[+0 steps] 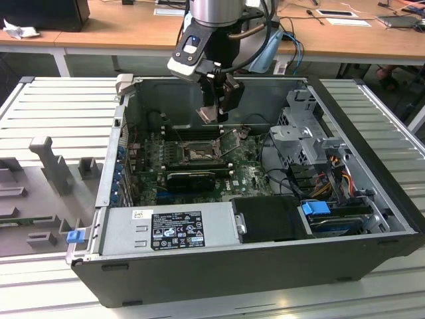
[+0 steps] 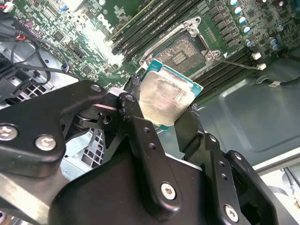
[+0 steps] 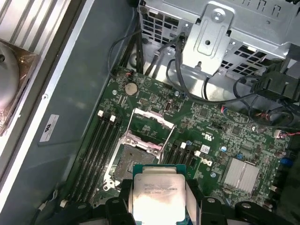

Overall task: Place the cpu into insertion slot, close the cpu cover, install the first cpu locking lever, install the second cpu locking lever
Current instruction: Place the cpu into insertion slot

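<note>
**Item: the cpu** [image 2: 166,101]. A small square chip with a pale, smeared metal top on a green edge. It is held in the air above the motherboard [image 3: 211,122] and touches nothing below.

**Holder: the gripper** [image 2: 161,110]. Its black fingers [image 2: 133,117] are clamped on opposite edges of the cpu. In the exterior view it hangs inside the case over the board's far half.

**Below: the insertion slot** [image 3: 133,157]. Its dark contact field is uncovered and lies just under and beside the chip. In the exterior view the slot [image 1: 198,154] is slightly nearer than the gripper [image 1: 216,109].

**The cpu cover** [image 3: 154,117]. A silvery frame swung up off the slot, standing open at its right edge in the exterior view.

**Surroundings.**
- Long black memory slots [image 2: 140,28] run along both sides of the slot.
- A metal drive cage [image 1: 302,133] stands toward the exterior view's right.
- A grey power supply [image 1: 169,229] lies along the near wall of the computer case [image 1: 199,279].
- The case rests on a slatted table [image 1: 60,100].
</note>
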Tool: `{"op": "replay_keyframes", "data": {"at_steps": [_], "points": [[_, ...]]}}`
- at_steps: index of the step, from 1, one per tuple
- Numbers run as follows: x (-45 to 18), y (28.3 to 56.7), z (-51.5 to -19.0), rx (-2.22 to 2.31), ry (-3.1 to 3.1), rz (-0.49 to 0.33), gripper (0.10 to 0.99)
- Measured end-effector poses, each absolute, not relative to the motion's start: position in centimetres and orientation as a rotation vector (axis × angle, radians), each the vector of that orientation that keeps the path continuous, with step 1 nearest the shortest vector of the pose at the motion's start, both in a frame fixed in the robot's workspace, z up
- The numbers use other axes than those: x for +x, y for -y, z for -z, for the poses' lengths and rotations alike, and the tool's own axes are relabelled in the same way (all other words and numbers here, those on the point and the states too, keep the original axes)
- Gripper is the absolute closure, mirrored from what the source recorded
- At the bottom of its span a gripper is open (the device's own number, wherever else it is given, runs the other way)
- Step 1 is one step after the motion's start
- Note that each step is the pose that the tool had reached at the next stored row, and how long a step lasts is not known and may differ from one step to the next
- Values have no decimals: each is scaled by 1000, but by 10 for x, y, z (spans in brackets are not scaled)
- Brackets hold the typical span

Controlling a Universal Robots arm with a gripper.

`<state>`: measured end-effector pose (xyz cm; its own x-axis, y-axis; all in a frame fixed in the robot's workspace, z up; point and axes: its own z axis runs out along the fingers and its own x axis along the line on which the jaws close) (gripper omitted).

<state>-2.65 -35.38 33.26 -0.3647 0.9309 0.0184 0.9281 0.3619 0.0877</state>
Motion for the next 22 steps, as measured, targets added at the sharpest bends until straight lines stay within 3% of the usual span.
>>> {"op": "replay_keyframes", "data": {"at_steps": [22], "points": [[-29, 354, -315, 1874, -2484, -112, 549]]}}
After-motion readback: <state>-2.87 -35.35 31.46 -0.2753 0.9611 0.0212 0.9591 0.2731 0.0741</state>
